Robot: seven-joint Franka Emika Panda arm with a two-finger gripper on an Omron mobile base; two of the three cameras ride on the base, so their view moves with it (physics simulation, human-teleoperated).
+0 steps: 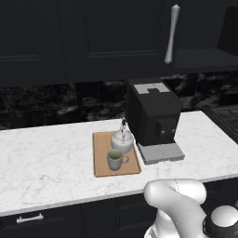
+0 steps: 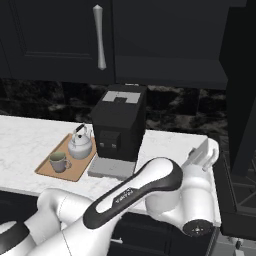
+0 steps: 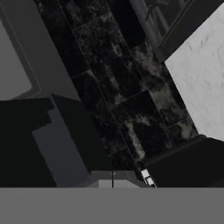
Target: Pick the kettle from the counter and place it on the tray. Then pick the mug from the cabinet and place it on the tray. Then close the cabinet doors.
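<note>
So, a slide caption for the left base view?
White-silver kettle and grey-green mug on wooden tray beside black coffee machine.
</note>
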